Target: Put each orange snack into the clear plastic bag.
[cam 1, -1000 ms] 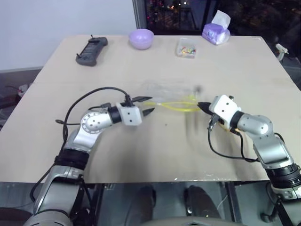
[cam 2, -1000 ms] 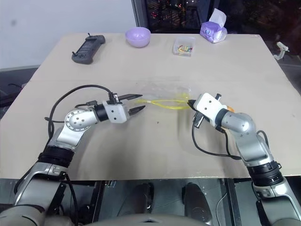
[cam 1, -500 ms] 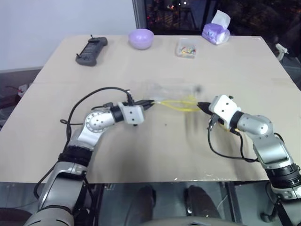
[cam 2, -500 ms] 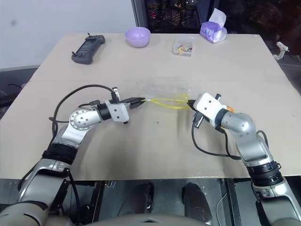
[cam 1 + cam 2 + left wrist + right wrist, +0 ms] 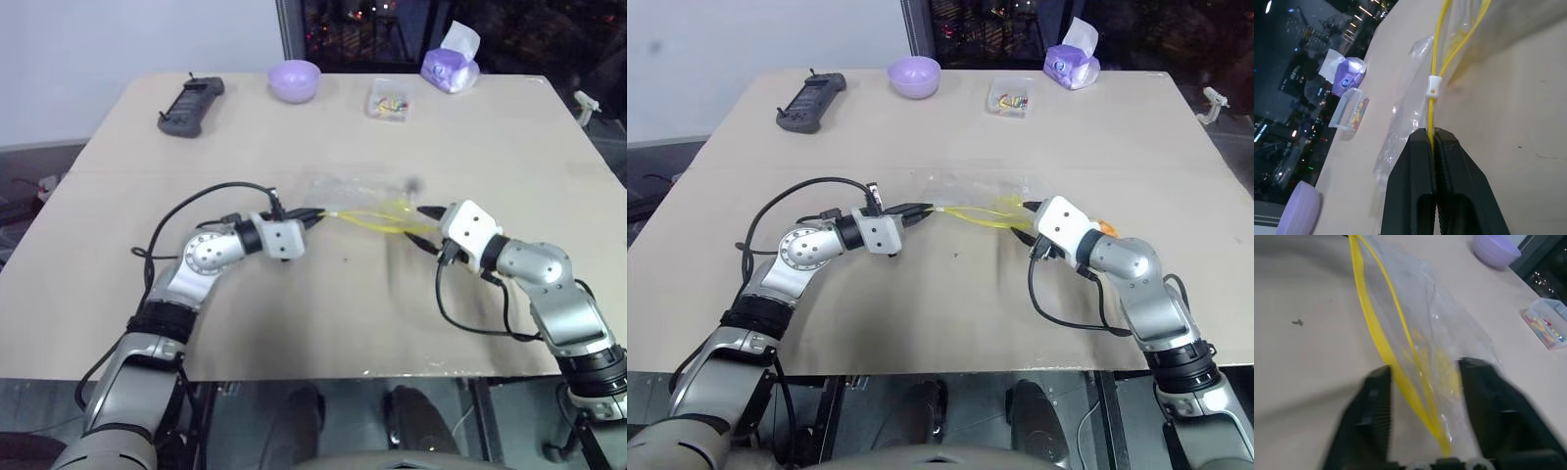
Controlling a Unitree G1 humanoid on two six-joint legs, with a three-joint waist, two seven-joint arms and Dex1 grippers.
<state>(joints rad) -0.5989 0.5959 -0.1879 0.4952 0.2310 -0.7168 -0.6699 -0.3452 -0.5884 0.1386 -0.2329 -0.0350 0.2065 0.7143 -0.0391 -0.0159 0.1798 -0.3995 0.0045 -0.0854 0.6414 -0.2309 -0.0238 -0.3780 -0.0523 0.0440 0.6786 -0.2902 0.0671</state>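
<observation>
- My left gripper (image 5: 1431,134) is clenched on the yellow seal strip (image 5: 1430,115) of the clear plastic bag (image 5: 364,196), pinching it at the bag's left end; in the left wrist view the strip runs straight out from between my two closed fingers, past a small white slider.
- My right gripper (image 5: 1422,382) is released: its two fingers stand apart on either side of the bag's right end, with the yellow strip and the crinkled film passing between them (I cannot tell whether either finger touches the plastic).
- The bag lies on the table (image 5: 294,323) around its middle, stretched left to right between my two grippers, its yellow edge on the near side and the clear body spreading toward the far side. Pale yellow marks show inside it near the right end.
- A bit of an orange thing (image 5: 1107,228) peeks out just behind my right wrist, on the right side of the table; most of it is hidden by the arm, so I cannot say for certain it is the snack.
- Along the far edge, from left to right: a dark handheld device (image 5: 191,105), a lilac bowl (image 5: 295,80), a small clear box (image 5: 389,99) with colourful bits, and a purple tissue pack (image 5: 451,64).
</observation>
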